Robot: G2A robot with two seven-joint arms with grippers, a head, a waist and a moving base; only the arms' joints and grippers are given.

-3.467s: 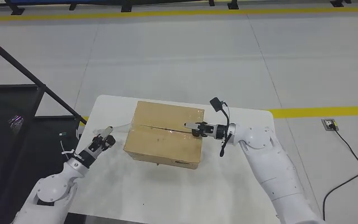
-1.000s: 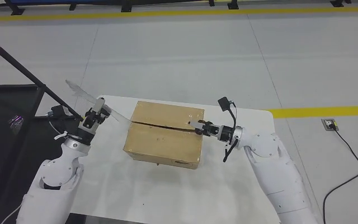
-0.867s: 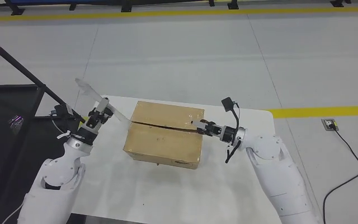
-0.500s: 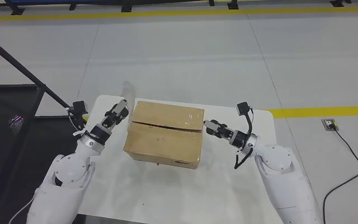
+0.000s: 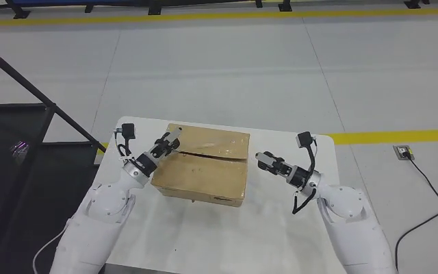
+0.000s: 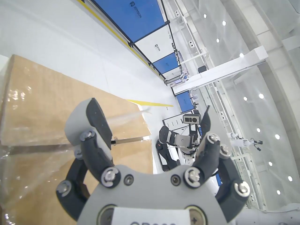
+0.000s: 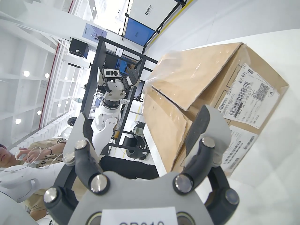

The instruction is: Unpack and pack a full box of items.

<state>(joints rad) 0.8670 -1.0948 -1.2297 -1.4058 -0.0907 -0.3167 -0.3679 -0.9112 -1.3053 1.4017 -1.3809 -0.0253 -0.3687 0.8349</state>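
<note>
A brown cardboard box (image 5: 204,163) stands in the middle of the white table (image 5: 274,226), its two top flaps meeting along a slightly gaping seam. My left gripper (image 5: 171,142) is over the box's left top edge, open with nothing between its fingers (image 6: 98,120). From its wrist the box top (image 6: 46,94) shows a loose strip of clear tape (image 6: 130,115) beside one finger. My right gripper (image 5: 262,159) hovers just off the box's right side, open and empty. Its wrist view (image 7: 145,127) faces the box (image 7: 199,83), with crumpled clear tape (image 7: 174,56) at the far corner.
A black metal frame (image 5: 31,92) and a dark mat stand left of the table. White table surface lies free in front of the box and on both sides. Printed labels (image 7: 246,87) cover the box's side facing my right gripper.
My left gripper, which was open beside a long clear tape strip up at the table's left, has swung in over the box's left edge. My right gripper has drawn back off the box top to its right.
</note>
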